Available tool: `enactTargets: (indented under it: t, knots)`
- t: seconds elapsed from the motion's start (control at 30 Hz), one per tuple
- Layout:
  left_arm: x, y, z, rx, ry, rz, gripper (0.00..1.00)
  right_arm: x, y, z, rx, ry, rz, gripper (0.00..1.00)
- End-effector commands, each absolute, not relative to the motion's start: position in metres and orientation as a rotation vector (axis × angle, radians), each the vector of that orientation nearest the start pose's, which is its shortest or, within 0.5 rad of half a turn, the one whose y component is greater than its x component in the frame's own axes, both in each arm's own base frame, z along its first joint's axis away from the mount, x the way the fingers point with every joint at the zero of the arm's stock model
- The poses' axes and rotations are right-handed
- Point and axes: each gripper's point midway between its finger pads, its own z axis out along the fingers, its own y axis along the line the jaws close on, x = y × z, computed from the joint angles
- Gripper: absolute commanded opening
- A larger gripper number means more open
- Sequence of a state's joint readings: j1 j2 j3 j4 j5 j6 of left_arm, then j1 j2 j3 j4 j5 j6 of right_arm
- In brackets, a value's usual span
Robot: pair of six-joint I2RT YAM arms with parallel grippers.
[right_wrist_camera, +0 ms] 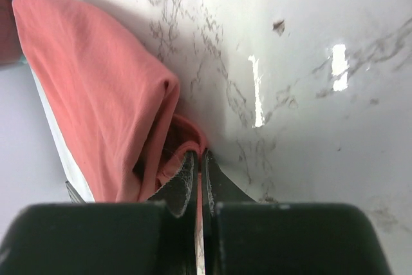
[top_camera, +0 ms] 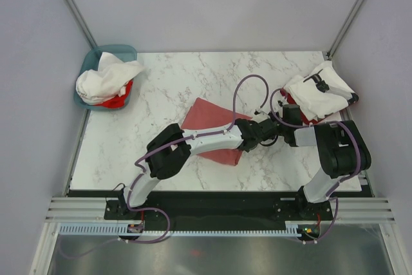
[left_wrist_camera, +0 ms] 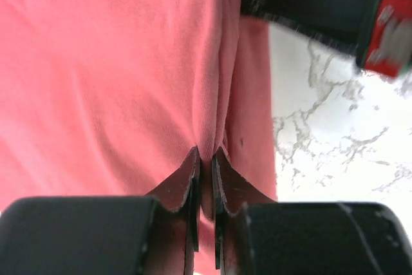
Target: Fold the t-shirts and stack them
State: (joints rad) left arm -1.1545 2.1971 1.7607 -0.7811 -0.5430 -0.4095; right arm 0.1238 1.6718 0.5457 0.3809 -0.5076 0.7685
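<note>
A dusty salmon-red t-shirt (top_camera: 206, 115) lies partly folded in the middle of the marble table. My left gripper (top_camera: 257, 134) is shut on a pinch of its cloth (left_wrist_camera: 206, 127) near the shirt's right edge. My right gripper (top_camera: 269, 125) is shut on the shirt's hem (right_wrist_camera: 193, 136), close beside the left one. A stack of folded white and red t-shirts (top_camera: 320, 91) lies at the far right. More white and red shirts (top_camera: 106, 78) are heaped in the basket at the far left.
A teal plastic basket (top_camera: 126, 51) stands at the table's far left corner. Bare marble (top_camera: 193, 72) lies behind the salmon shirt. Grey walls and frame posts close in the back and both sides.
</note>
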Motion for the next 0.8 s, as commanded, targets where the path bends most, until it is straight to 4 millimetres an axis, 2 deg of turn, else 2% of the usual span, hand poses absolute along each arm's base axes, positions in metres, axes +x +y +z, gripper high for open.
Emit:
enactTargets:
  t: [0.0, 0.2, 0.37, 0.43, 0.47, 0.57, 0.67, 0.7, 0.73, 0.77]
  knots:
    - [0.251, -0.387, 0.073, 0.786, 2.376, 0.208, 0.10, 0.336, 0.125, -0.008, 0.613, 2.400, 0.850, 0.00]
    - [0.247, -0.388, 0.075, 0.799, 2.386, 0.194, 0.10, 0.348, 0.116, -0.011, 0.657, 2.381, 0.826, 0.00]
    - [0.241, -0.394, 0.074, 0.812, 2.400, 0.155, 0.11, 0.358, 0.117, -0.014, 0.680, 2.369, 0.857, 0.00]
    - [0.240, -0.395, 0.074, 0.809, 2.405, 0.146, 0.13, 0.361, 0.116, -0.016, 0.691, 2.367, 0.862, 0.00]
    - [0.243, -0.397, 0.073, 0.800, 2.397, 0.154, 0.19, 0.364, 0.117, -0.015, 0.689, 2.360, 0.869, 0.00]
    - [0.249, -0.404, 0.074, 0.788, 2.375, 0.166, 0.21, 0.365, 0.122, -0.012, 0.683, 2.351, 0.912, 0.09]
    - [0.253, -0.415, 0.079, 0.752, 2.362, 0.116, 0.25, 0.366, 0.121, -0.006, 0.672, 2.335, 0.909, 0.12]
    - [0.256, -0.421, 0.081, 0.736, 2.351, 0.086, 0.29, 0.367, 0.121, -0.004, 0.666, 2.329, 0.909, 0.15]
    - [0.258, -0.424, 0.083, 0.722, 2.349, 0.068, 0.36, 0.368, 0.120, -0.003, 0.670, 2.326, 0.907, 0.27]
    - [0.258, -0.427, 0.083, 0.720, 2.357, 0.044, 0.49, 0.367, 0.120, -0.004, 0.672, 2.328, 0.906, 0.33]
